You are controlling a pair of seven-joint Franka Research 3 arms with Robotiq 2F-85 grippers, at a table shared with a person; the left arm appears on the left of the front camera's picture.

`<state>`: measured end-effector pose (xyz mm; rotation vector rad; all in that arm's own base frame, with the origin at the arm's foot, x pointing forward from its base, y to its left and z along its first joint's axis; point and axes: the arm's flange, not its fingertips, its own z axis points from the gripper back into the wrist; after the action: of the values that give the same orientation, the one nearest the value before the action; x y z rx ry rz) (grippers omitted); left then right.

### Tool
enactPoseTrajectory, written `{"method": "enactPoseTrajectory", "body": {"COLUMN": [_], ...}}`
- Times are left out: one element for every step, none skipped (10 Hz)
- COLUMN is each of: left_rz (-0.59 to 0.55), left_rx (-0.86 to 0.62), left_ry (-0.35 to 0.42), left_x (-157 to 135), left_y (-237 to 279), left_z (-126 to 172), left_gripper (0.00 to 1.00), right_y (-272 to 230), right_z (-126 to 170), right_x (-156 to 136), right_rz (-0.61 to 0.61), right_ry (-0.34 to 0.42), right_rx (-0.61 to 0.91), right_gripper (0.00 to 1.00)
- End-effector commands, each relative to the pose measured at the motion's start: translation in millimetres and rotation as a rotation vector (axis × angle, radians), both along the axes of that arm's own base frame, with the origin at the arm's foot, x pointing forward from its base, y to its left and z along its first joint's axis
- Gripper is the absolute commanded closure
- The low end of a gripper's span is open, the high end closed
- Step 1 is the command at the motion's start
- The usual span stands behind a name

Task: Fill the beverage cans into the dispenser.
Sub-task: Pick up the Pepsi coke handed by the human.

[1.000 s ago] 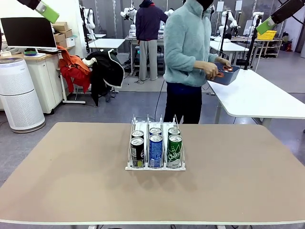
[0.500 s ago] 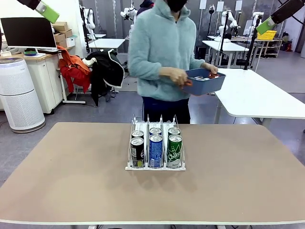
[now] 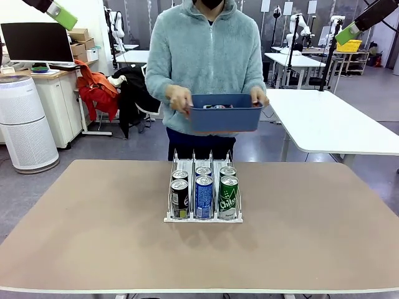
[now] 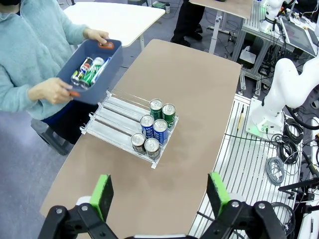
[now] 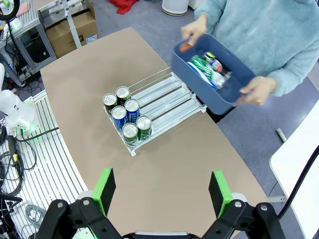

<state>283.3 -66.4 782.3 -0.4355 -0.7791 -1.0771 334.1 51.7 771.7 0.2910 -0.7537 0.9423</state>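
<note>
My left fingers [image 4: 103, 196] and right fingers [image 5: 104, 189] hang wide, empty, high over the counter [image 3: 93, 237]. Six beverage cans [image 3: 204, 196] sit at the front of the dispenser [image 3: 187, 219]; beyond, a person [image 3: 206, 50] holds a bin [image 3: 224, 118] of more. I should wait for set-down.

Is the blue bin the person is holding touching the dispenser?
Apart. In the front view the blue bin hangs above the dispenser, with the person's dark trousers showing between them.
</note>
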Motion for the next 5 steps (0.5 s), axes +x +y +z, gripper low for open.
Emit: {"method": "enactPoseTrajectory", "body": {"left_rz": [0.004,0.004,0.004,0.004,0.004], "left_rx": [-0.003,-0.003,-0.003,-0.003,-0.003], "left_ry": [-0.001,-0.001,-0.001,-0.001,-0.001], "left_x": [0.2,0.2,0.2,0.2,0.2], "left_y": [0.6,0.6,0.6,0.6,0.6], "left_z": [0.4,0.4,0.4,0.4,0.4], "left_gripper": [0.0,0.0,0.0,0.0,0.0], "right_y": [0.1,0.1,0.1,0.1,0.1], "right_z": [-0.6,-0.6,-0.6,-0.6,-0.6], "right_x": [0.8,0.8,0.8,0.8,0.8], "right_rz": [-0.005,-0.005,-0.005,-0.005,-0.005], "right_ry": [-0.007,-0.007,-0.007,-0.007,-0.007], "right_rx": [0.002,0.002,0.002,0.002,0.002], "right_gripper": [0.0,0.0,0.0,0.0,0.0]}}
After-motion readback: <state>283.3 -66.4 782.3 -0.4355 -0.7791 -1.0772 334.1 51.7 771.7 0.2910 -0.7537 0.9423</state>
